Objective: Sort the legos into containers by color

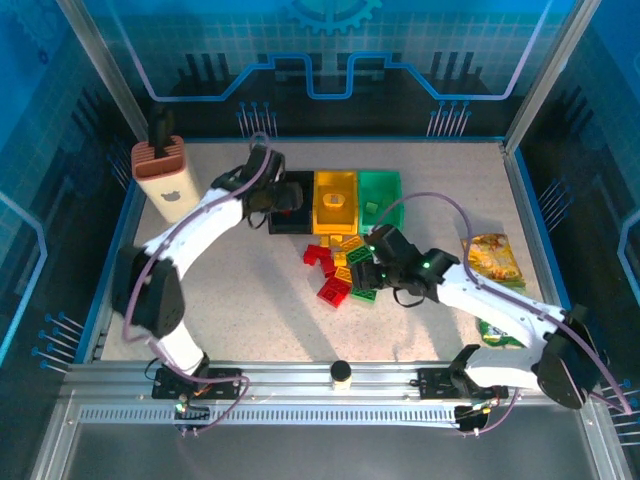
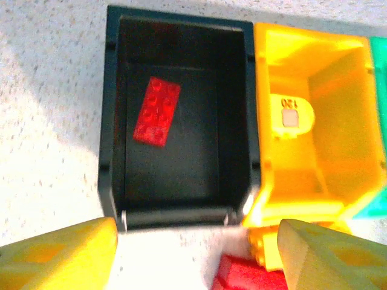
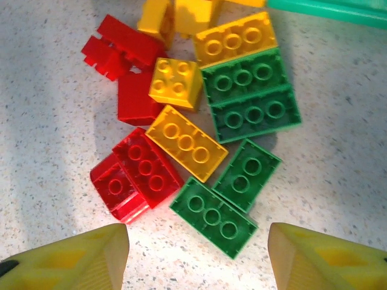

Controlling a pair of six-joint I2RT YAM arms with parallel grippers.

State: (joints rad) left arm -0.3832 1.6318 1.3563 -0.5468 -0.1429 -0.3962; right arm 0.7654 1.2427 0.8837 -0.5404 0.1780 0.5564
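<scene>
Across the speckled table (image 1: 262, 312), the left gripper (image 2: 196, 244) hung released above the black bin (image 2: 112, 121) containing a red brick (image 2: 157, 112), the right gripper (image 3: 196, 244) released above loose bricks (image 3: 186, 143).

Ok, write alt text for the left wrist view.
A single red brick lies flat inside an open black bin, seen from above. A yellow bin stands at its right, and the left arm's yellow fingers stand apart at the bottom edge, holding nothing.

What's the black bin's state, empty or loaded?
Not empty: one red lego lies flat on the floor of the black bin, left wrist view.
</scene>
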